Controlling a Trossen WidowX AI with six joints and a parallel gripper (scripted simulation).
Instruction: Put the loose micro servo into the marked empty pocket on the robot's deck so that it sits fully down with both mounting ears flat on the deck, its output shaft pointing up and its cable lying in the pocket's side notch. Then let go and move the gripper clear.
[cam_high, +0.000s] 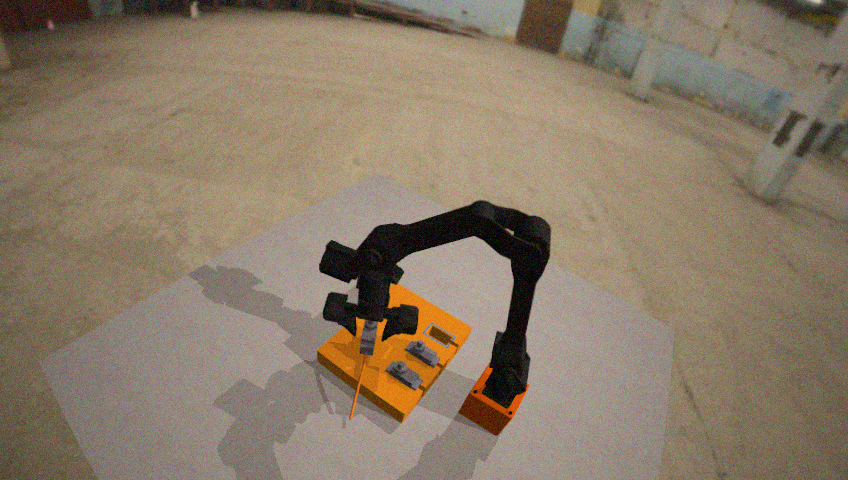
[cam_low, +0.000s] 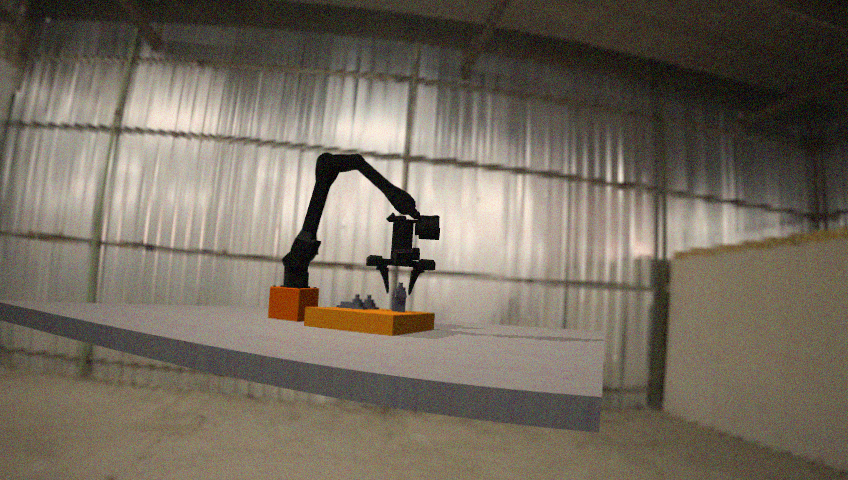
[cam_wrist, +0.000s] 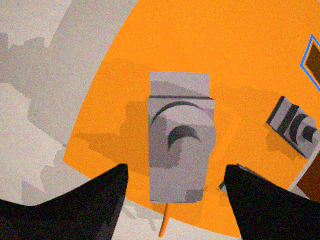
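Note:
The loose grey micro servo (cam_high: 367, 346) (cam_low: 398, 302) (cam_wrist: 180, 185) stands upright on the orange deck (cam_high: 419, 306) (cam_low: 351, 321) (cam_wrist: 165, 30), its output shaft up. Its orange cable (cam_high: 357, 389) (cam_wrist: 164, 220) reaches out past the deck's edge. My gripper (cam_high: 370, 336) (cam_low: 398, 292) (cam_wrist: 177, 172) points down over the servo, part-way open. The fingertips are on either side of its upper part, with a gap on each side in the wrist view. The empty pocket (cam_high: 440, 336) (cam_wrist: 315, 65) has a pale blue outline and a side notch; the wrist view cuts it off.
Two similar servos sit in the deck beside the pocket: the nearer one (cam_high: 422, 352) (cam_wrist: 295, 127) and a farther one (cam_high: 404, 374), partly behind a finger in the wrist view. The arm's orange base (cam_high: 484, 413) (cam_low: 293, 303) stands beyond the deck's notched edge.

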